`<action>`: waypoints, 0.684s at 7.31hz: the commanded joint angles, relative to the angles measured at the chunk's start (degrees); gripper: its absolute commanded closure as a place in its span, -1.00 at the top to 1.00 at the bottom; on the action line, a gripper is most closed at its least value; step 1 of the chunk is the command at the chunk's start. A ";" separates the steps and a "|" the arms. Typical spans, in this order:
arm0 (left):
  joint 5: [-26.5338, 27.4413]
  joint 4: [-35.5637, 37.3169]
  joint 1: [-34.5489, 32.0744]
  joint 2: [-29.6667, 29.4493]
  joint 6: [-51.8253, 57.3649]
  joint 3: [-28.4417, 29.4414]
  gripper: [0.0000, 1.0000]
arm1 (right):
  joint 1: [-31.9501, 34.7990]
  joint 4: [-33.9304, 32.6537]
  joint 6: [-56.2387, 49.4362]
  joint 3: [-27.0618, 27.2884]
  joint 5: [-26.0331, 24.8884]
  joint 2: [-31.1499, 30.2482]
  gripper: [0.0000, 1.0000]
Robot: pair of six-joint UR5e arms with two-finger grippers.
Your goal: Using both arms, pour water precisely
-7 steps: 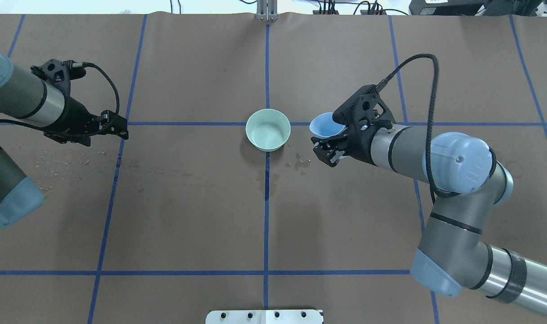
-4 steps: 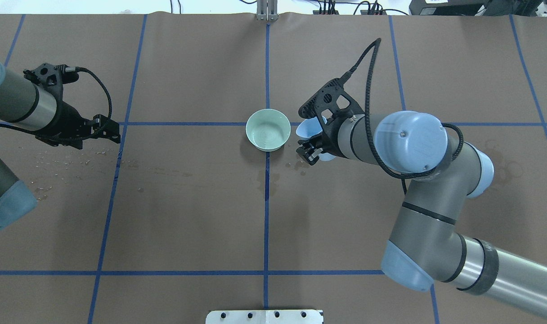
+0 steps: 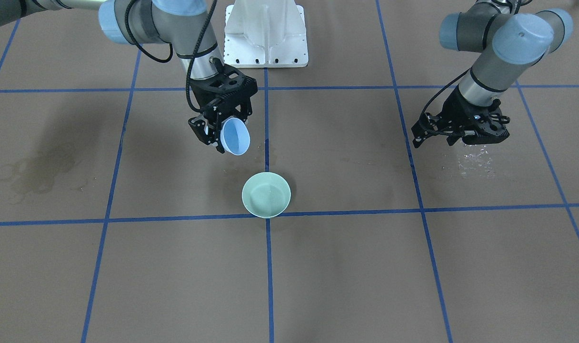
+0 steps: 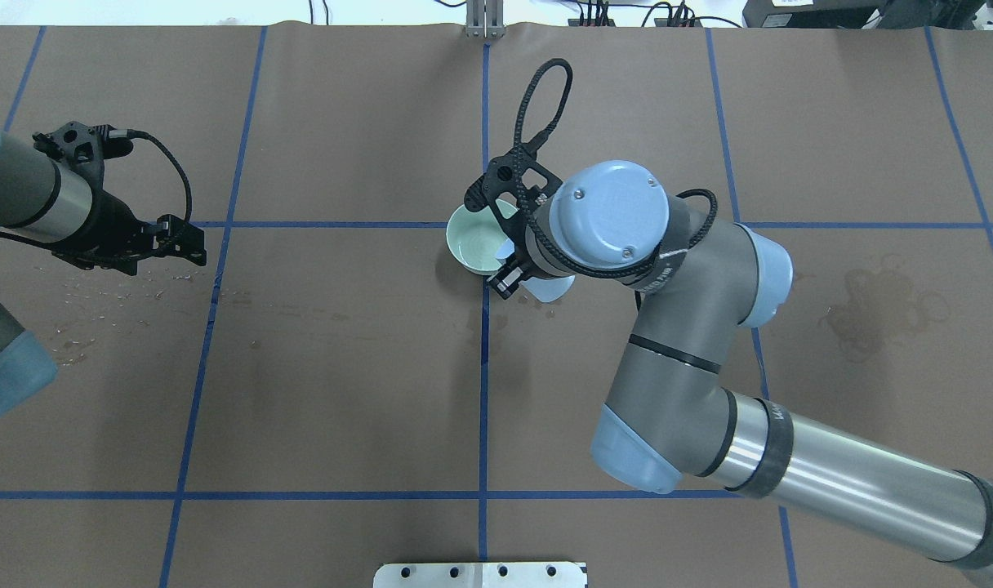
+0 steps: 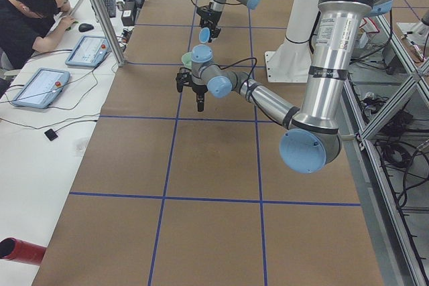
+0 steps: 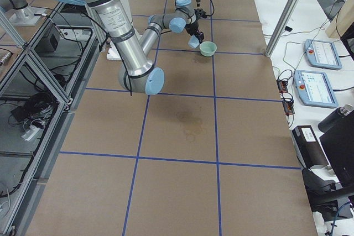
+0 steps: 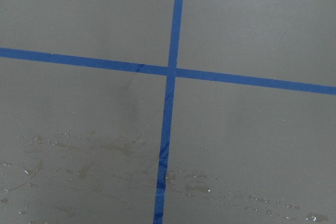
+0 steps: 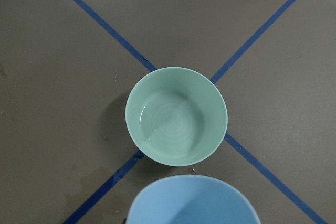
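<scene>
The right gripper (image 3: 217, 135) is clamped on a pale blue cup (image 3: 235, 136). The cup is smooth, round and thin-rimmed, and it is tipped so its mouth faces the green bowl (image 3: 266, 194). In the overhead view the gripper hangs over the bowl's right edge, on the robot's side, with the cup's rim just beside the bowl's rim.

The water (image 8: 170, 121) lies in the bowl, just ahead of and below the cup — a shallow clear pool that shows only as concentric ripples and a glint at the wall. The bowl is glossy, mint green and steep-sided. It stands on the crossing of 2 blue tape lines (image 8: 252, 40) on matte brown paper (image 4: 341, 367).

Well apart from the bowl, to the robot's left, the left gripper (image 4: 194, 249) hovers empty — its 2 fingers stand wide open. Beaded droplets (image 3: 475, 159) glisten on the paper beneath it.
</scene>
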 commanded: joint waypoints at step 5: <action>0.07 -0.18 -0.01 0.02 -0.17 1.12 1.00 | 3.67 -7.61 -4.46 -17.28 7.84 11.63 -1.00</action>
